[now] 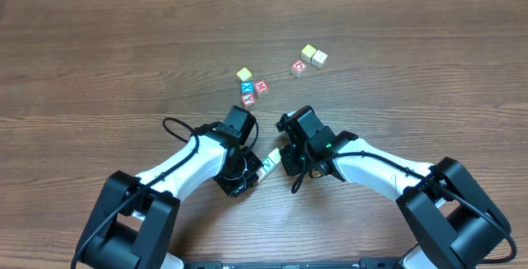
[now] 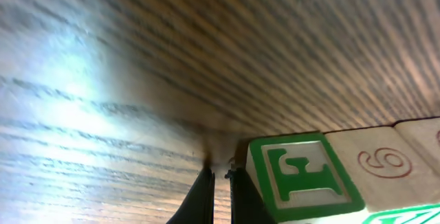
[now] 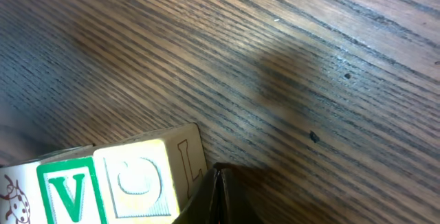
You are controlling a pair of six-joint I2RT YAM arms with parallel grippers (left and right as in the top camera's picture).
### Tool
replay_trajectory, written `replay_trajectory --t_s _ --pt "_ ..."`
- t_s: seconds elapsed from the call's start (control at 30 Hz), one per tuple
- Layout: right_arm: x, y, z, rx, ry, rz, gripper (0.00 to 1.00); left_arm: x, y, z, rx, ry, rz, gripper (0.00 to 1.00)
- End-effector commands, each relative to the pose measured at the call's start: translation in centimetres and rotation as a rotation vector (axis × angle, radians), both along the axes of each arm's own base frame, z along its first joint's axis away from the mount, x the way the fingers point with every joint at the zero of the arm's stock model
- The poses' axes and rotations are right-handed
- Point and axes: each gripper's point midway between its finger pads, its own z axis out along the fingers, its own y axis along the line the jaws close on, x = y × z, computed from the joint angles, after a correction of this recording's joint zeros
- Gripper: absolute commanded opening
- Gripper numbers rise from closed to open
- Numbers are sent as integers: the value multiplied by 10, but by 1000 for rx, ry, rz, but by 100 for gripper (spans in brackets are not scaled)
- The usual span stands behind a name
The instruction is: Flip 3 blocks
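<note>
Sitting low in the middle of the overhead view, the green V block (image 1: 267, 167) lies between the two wrists, touching a pale neighbour at its upper right. The left gripper (image 1: 247, 172) is just to its left and the right gripper (image 1: 286, 160) just to its right.

From the right wrist, the V block (image 3: 69, 195) is at the lower left. The right gripper (image 3: 216, 186) has its fingers pressed together beside the row, holding nothing.

From the left wrist, the left gripper (image 2: 220, 179) is likewise closed and empty, its tips against the table (image 2: 137, 59) beside a green-lettered cube (image 2: 302, 176) that touches a red 6 cube (image 2: 385, 162).

Well apart, in the upper right of the overhead view, the cream cube (image 1: 319, 58) touches the pale yellow cube (image 1: 308, 52), with a red-lettered cube (image 1: 299, 68) just below them.
</note>
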Motion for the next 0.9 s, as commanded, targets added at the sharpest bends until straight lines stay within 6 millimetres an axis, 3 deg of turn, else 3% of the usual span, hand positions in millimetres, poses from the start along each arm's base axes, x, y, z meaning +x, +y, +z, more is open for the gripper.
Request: replay_trajectory --t_s 0.0,0.37,0.87 --pt "-8 -2 -13 -33 26 26 4 -3 -7 -2 0 17 45 4" --pt "-7 -4 -14 -44 16 29 4 -4 -5 -2 17 30 75 4" --pt "14 -34 -16 -101 0 -67 4 -12 5 -4 63 55 68 4"
